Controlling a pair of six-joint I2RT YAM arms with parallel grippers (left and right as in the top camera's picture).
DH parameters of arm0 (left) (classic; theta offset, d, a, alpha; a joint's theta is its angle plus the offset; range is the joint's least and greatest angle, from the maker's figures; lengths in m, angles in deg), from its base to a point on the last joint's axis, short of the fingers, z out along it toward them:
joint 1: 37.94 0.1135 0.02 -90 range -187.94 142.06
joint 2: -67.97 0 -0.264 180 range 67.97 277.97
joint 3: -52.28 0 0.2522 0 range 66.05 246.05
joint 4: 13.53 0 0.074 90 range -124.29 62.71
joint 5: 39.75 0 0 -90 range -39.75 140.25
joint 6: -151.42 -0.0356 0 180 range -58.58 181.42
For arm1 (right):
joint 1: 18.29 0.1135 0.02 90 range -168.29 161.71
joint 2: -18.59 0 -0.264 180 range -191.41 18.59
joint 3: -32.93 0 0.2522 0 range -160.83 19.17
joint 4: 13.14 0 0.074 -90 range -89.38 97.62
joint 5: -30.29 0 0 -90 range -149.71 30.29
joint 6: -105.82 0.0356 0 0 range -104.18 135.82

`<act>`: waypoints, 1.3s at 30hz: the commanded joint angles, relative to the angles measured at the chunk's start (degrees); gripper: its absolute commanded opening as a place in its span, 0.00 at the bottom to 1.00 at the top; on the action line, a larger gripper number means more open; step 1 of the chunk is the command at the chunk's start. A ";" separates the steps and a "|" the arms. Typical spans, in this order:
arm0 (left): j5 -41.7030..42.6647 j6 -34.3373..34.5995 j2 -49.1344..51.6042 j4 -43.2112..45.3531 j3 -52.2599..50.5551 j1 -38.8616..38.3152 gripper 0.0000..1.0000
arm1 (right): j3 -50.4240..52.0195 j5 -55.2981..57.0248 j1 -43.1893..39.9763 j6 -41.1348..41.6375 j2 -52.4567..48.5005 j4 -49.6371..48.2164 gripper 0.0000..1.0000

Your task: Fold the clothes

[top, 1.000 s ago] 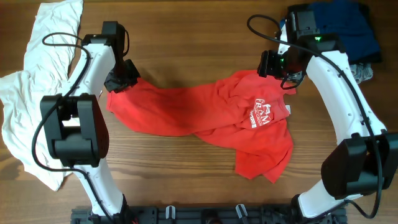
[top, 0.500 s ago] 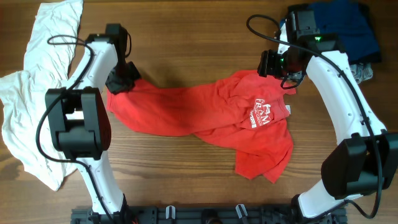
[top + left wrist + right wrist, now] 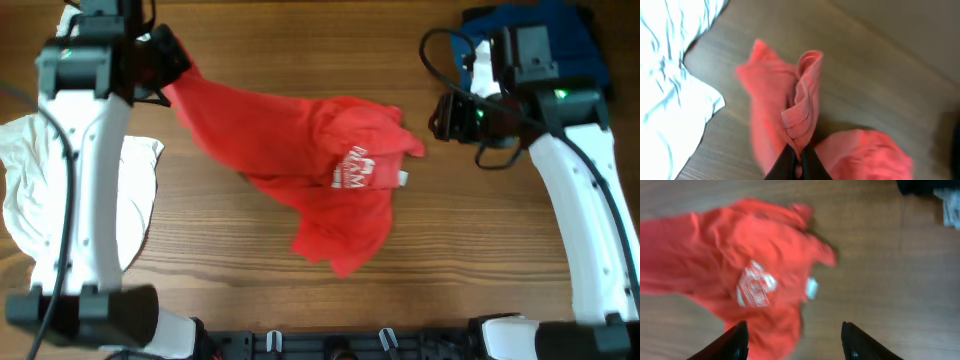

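Note:
The red T-shirt [image 3: 300,150] with white chest lettering hangs stretched from the upper left down to the table's middle. My left gripper [image 3: 168,72] is shut on a bunched edge of the shirt [image 3: 802,120] and holds it raised near the far left. The shirt also shows in the right wrist view [image 3: 750,275]. My right gripper [image 3: 445,118] is open and empty, right of the shirt and apart from it; its fingers [image 3: 795,340] frame the shirt's lower edge and bare wood.
A large white shirt [image 3: 40,200] lies crumpled along the left edge, also in the left wrist view [image 3: 670,95]. Dark blue clothes [image 3: 560,40] lie at the far right corner, with a grey piece [image 3: 951,205] beside them. The wooden table [image 3: 480,250] shows at front right.
My left gripper has lifted and pulled the red shirt up and to the left. The shirt slid leftward off the right side. My right gripper has risen and drawn slightly right.

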 commanded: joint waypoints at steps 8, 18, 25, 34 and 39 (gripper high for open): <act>-0.28 -1.36 0.44 2.51 0.57 0.48 0.04 | 15.34 -3.21 13.05 6.67 0.42 -5.14 0.61; -0.59 -1.33 1.68 3.72 0.57 0.52 0.04 | 36.50 -3.21 27.15 20.37 -0.39 -27.52 0.61; -0.59 -1.33 1.68 3.52 0.57 0.52 0.04 | 42.93 0.26 28.96 27.43 -4.96 -35.10 0.62; -1.31 -1.36 1.68 2.27 0.57 0.52 0.04 | 42.91 1.36 28.87 30.40 -9.27 -35.47 0.04; -2.84 -1.36 1.68 2.19 0.57 0.55 0.04 | 37.20 3.08 25.33 27.89 0.63 -26.93 0.04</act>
